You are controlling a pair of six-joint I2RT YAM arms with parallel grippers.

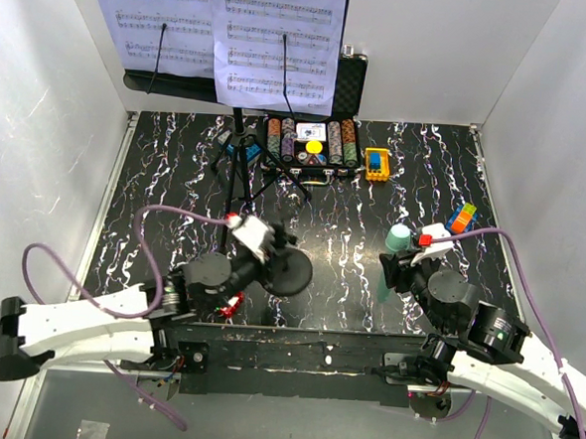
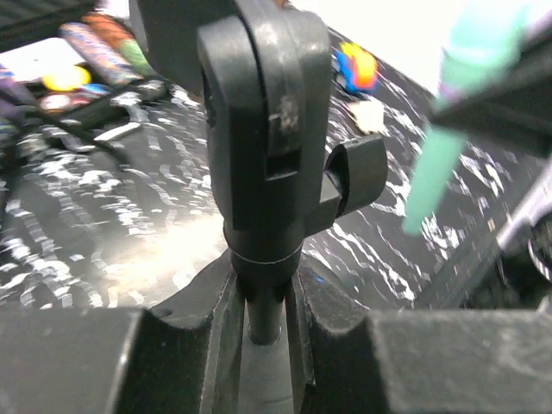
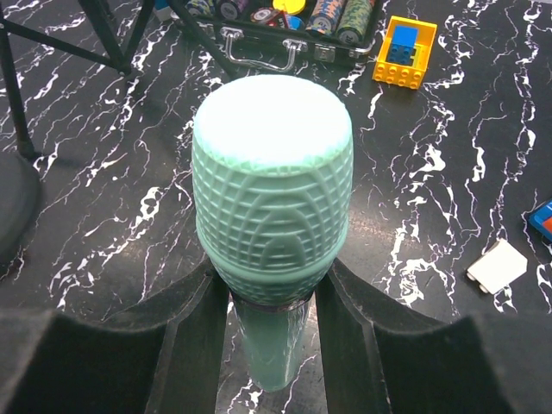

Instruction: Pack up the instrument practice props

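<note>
Black marbled table (image 1: 394, 201): nearer than the black poker-chip case (image 1: 312, 146), the left end effector (image 2: 263, 315) clamps the thin stem of the stiff, probably bottom-heavy black round-based mic stand (image 1: 290, 272). Near-right of the case, the right end effector (image 3: 272, 302) grips the smooth, likely light mint-green microphone (image 3: 272, 190) beneath its head.

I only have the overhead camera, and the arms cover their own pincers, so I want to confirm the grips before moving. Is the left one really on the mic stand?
Observer: Yes. The left wrist view shows the left pincer closed on the mic stand, pinching its thin post just under the clip.
Operator: And the right?
Observer: The right pincer is shut on the green microphone.
Operator: Where along it?
Observer: At the neck right below the head, with the handle passing down through the grip.
</note>
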